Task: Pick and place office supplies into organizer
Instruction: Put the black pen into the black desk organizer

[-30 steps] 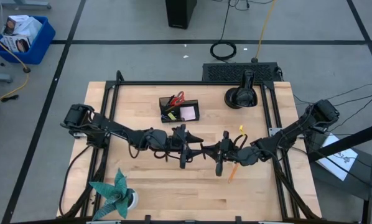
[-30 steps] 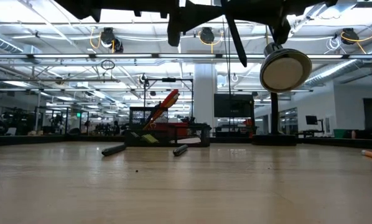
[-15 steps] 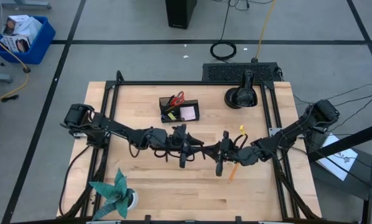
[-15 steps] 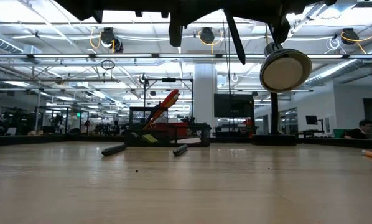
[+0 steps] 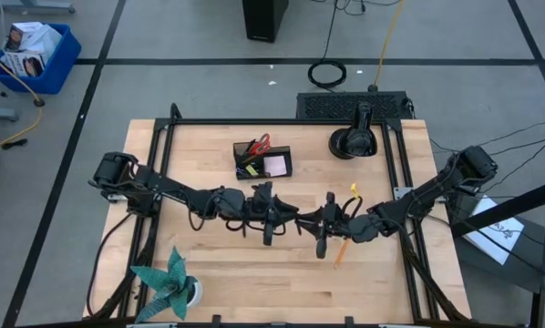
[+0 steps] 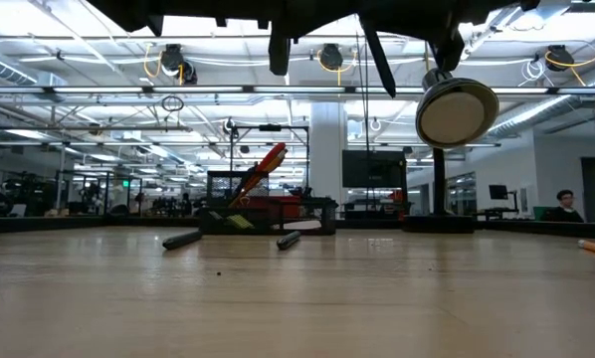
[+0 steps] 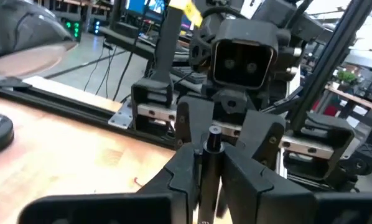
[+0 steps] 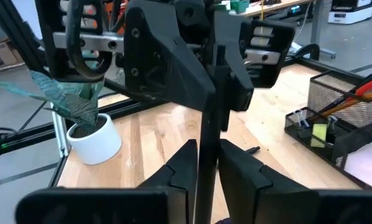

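Note:
A thin black pen (image 5: 299,220) is held above the middle of the table between my two grippers, which face each other. My left gripper (image 5: 288,219) is shut on it from the left, and my right gripper (image 5: 311,221) from the right. The black organizer (image 5: 262,161) stands at the far middle with red-handled scissors (image 5: 261,143) upright in its cup and a pink pad (image 5: 275,165) in its tray. An orange pencil (image 5: 340,253) lies on the table near my right arm, which has a small yellow tag on it. My left gripper pinches the pen's shaft (image 7: 209,163) between its two fingers, coming level from the table's left, fingers along the pen. The pen's end (image 7: 212,130) sticks out past the fingertips, clear of the table. My right gripper has the pen's shaft (image 8: 206,134) between its two fingers, coming level from the table's right, fingers along the pen. The pen runs on from its fingertips into my left gripper's fingers (image 8: 173,68).
A round black object with an upright post (image 5: 354,138) stands at the far right. A teal paper plant in a white pot (image 5: 170,282) stands at the near left corner. Two short dark items (image 6: 181,240) (image 6: 289,240) lie on the table in front of the organizer.

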Robot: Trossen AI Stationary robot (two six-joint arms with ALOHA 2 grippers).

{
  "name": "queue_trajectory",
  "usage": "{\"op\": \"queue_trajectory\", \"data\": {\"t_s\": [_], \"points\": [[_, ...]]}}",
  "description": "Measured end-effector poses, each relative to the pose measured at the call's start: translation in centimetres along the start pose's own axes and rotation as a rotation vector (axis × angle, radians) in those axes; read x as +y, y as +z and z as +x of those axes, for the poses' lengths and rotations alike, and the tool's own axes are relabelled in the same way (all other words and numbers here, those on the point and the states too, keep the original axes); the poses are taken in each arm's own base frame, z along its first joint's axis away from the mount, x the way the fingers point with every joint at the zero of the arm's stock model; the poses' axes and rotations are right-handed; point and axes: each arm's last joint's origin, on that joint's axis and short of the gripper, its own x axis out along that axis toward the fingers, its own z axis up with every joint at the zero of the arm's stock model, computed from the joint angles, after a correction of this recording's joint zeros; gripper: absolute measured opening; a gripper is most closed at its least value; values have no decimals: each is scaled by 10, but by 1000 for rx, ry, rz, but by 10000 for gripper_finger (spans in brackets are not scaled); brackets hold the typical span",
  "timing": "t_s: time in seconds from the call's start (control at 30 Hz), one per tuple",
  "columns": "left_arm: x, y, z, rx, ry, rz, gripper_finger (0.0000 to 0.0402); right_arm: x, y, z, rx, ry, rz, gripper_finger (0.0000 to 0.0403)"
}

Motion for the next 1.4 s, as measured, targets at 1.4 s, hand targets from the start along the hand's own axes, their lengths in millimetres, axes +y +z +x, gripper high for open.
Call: {"op": "queue_trajectory", "data": {"t_s": [1.4], "points": [[15,72,-68,34,634,314,58,-20,-29,-28,78,-6,-29,78]]}}
